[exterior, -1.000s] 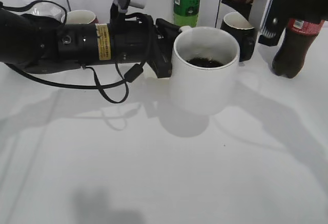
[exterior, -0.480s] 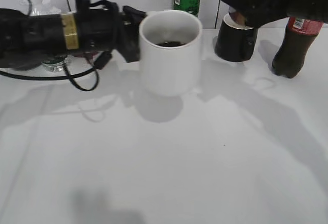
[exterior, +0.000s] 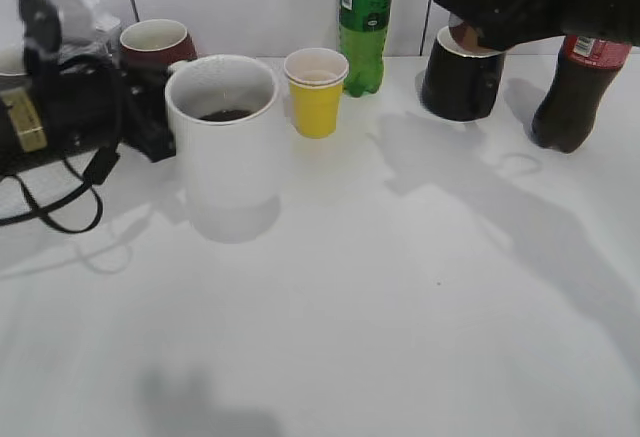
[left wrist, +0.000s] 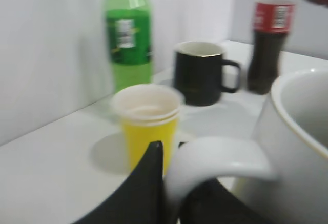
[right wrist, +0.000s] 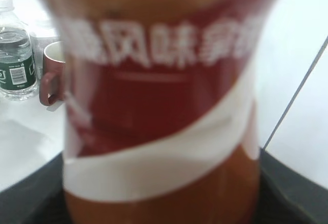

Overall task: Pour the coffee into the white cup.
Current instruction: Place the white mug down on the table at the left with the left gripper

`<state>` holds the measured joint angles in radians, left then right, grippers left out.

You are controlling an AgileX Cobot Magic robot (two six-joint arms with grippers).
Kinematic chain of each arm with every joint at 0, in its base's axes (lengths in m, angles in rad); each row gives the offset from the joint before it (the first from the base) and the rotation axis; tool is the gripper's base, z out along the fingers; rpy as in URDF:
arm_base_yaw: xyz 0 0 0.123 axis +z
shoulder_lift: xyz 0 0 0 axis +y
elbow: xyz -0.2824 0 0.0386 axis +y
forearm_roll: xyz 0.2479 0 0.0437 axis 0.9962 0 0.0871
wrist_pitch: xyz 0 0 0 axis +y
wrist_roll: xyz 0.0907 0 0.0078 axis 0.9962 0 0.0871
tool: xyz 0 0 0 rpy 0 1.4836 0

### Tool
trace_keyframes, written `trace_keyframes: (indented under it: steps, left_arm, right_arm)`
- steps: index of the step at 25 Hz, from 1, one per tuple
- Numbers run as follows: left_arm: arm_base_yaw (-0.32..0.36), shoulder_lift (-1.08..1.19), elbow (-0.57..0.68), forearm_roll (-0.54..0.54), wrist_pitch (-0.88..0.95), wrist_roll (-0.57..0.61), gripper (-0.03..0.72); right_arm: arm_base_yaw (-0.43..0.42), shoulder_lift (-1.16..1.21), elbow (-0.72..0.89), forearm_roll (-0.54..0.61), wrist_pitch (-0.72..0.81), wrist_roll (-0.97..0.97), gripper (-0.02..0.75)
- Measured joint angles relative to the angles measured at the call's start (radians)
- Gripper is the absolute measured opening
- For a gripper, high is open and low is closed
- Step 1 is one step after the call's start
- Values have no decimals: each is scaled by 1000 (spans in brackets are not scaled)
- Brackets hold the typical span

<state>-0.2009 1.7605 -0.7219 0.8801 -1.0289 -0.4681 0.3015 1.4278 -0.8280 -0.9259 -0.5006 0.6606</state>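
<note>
Now coffee sits in the white mug (exterior: 222, 127).
Left pincer (left wrist: 171, 193) clamps its handle near the table's (exterior: 400, 307) left edge; right pincer (exterior: 490, 2) grips the coffee bottle (right wrist: 159, 106).

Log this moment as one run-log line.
left gripper: holds white cup by handle | coffee inside | right gripper: holds coffee bottle

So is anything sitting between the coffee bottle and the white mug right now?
Yes. The yellow paper cup and green plastic bottle stand between the red-labelled coffee bottle and the big white ceramic mug.
</note>
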Motion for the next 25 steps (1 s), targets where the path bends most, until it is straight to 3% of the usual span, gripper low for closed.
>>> trace_keyframes:
  steps: [7, 11, 16, 25]
  left_arm:
    - [10, 0, 158, -376, -19, 260, 50]
    - [12, 51, 166, -538, -62, 299, 50]
    - [12, 143, 166, -651, -111, 320, 50]
    - [12, 223, 147, -749, -136, 376, 48]
  right_arm:
    - [0, 0, 0, 0, 0, 1, 527]
    - [0, 0, 0, 0, 0, 1, 527]
    - [0, 0, 0, 0, 0, 2, 527]
    - [0, 0, 0, 0, 0, 2, 527]
